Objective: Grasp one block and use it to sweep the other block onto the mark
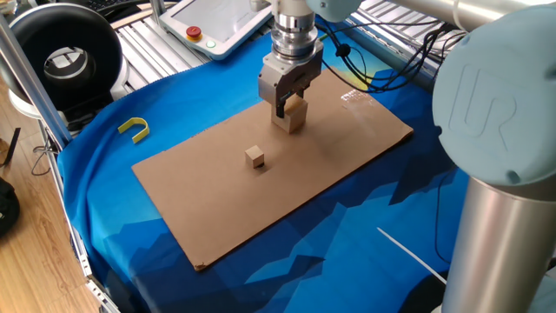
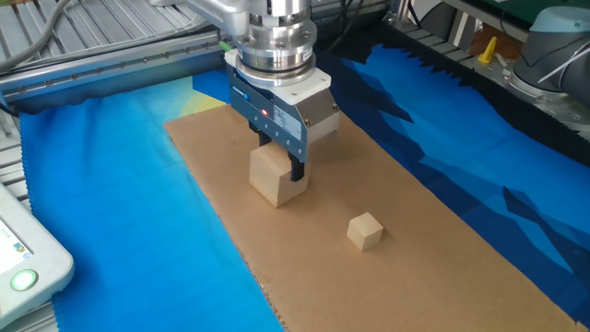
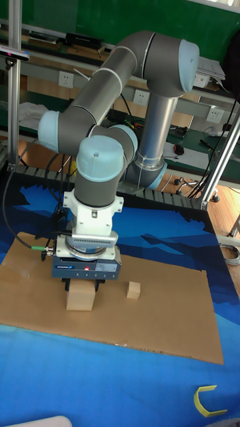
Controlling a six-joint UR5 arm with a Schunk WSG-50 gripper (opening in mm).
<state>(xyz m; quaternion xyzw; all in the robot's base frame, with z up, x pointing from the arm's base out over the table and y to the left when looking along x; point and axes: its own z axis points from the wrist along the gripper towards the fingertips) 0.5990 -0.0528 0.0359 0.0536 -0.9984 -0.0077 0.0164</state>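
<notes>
My gripper (image 2: 282, 168) is straight down over the cardboard sheet (image 1: 347, 143), fingers pinching the larger light-brown cube (image 2: 272, 177) from two sides. In the other fixed view one dark finger (image 2: 297, 170) presses flat against the cube's right face. I cannot tell whether the cube's underside touches the cardboard or sits just above it. The tiny tan cube (image 2: 365, 231) stands alone on the cardboard, apart from my cube; in the tall fixed view it is off to the right of my gripper (image 3: 85, 285), near the big cube (image 3: 79, 296). I cannot make out the dark dot in any view. A yellow U-shaped piece (image 1: 134, 129) lies on the blue cloth (image 1: 174, 269), well away from the cardboard.
</notes>
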